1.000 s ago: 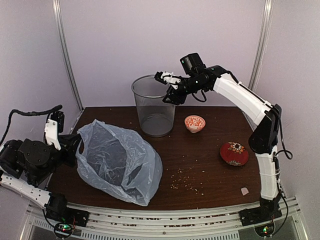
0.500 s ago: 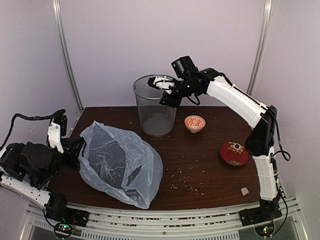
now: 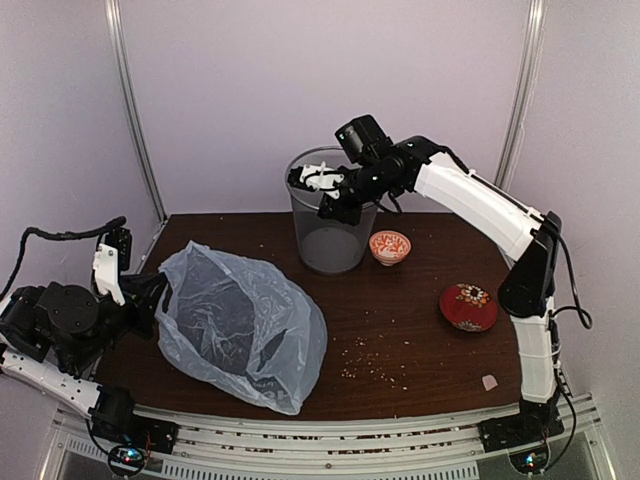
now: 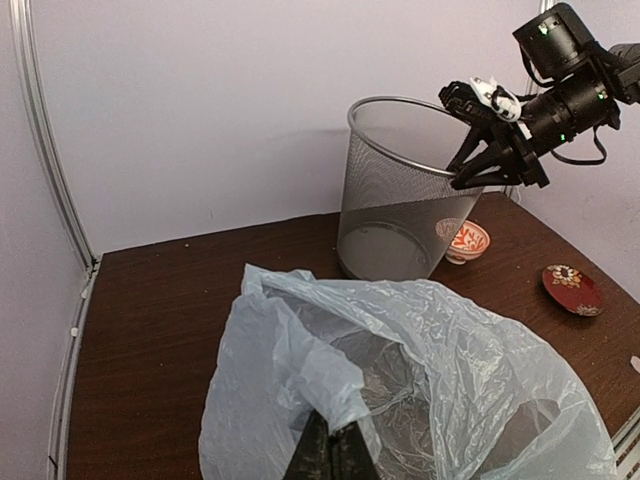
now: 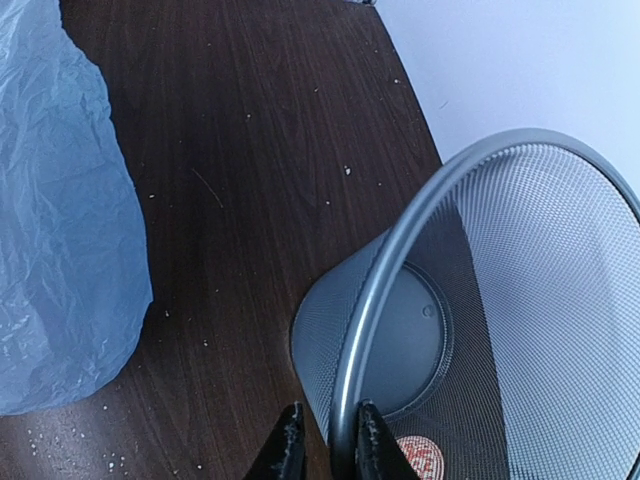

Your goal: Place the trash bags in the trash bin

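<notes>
Two robot arms work over a dark wooden table (image 3: 420, 300). The right claw (image 5: 327, 445) is closing on the metal rim of the trash bin (image 3: 330, 225), one finger inside and one outside. The bin stands at the far middle of the table, just beside a small patterned bowl (image 3: 389, 246), and seems to lean a little. The left claw (image 4: 328, 455) is pinched together on a fold of the trash bag (image 3: 240, 325), which lies on the near left of the table, well apart from the bin. Several things could go wrong from here. The thin rim could slip out of so narrow a grip, so the light bin would drop or tip. A swing of the bin could also knock the bowl beside it. The slick plastic could slide out of the left claw's small pinch. The bag looks bigger than the bin's mouth, so it could drape over the rim instead of going in. The bag is thin, see-through, pale blue-grey plastic, glossy and crumpled, and billowed up with air. The bin is grey wire mesh, see-through, narrowing toward its base. A flat red dish (image 3: 468, 306) sits to the right, and crumbs (image 3: 375, 365) dot the table.
</notes>
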`<state>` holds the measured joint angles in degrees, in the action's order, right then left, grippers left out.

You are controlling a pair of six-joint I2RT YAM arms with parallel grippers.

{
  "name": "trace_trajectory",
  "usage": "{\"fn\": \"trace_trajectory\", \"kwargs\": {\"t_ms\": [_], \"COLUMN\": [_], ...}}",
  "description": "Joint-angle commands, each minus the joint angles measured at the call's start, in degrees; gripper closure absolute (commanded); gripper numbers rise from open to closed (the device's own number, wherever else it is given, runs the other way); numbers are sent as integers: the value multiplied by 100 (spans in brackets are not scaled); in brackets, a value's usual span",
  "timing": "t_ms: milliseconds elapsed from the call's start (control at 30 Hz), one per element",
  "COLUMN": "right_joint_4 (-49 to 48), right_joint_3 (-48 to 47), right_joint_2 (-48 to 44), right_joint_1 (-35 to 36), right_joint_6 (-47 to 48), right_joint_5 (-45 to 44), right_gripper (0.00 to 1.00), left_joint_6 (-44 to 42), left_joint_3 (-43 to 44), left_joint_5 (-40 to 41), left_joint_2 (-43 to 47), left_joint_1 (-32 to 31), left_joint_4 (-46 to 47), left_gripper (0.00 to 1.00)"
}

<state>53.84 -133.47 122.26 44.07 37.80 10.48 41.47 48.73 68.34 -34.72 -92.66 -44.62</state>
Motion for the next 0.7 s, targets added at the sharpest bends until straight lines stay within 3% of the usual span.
{"fn": "trace_trajectory", "kwargs": {"t_ms": [0, 233, 667], "right_joint_4": [556, 638, 745], "right_joint_3": [156, 406, 357], "right_joint_2": [-283, -249, -722], "right_joint_1": [150, 234, 374], "right_joint_6": [-29, -133, -342], "right_joint_5": [86, -433, -16], "right_gripper": [81, 76, 95], "left_joint_6": [-131, -132, -266], "left_joint_3": [5, 14, 227], "left_joint_5": [163, 187, 173], "left_joint_2": [124, 251, 281], "left_joint_1": [30, 29, 29], "left_joint_4": [217, 256, 253], "left_gripper": [100, 100, 100]}}
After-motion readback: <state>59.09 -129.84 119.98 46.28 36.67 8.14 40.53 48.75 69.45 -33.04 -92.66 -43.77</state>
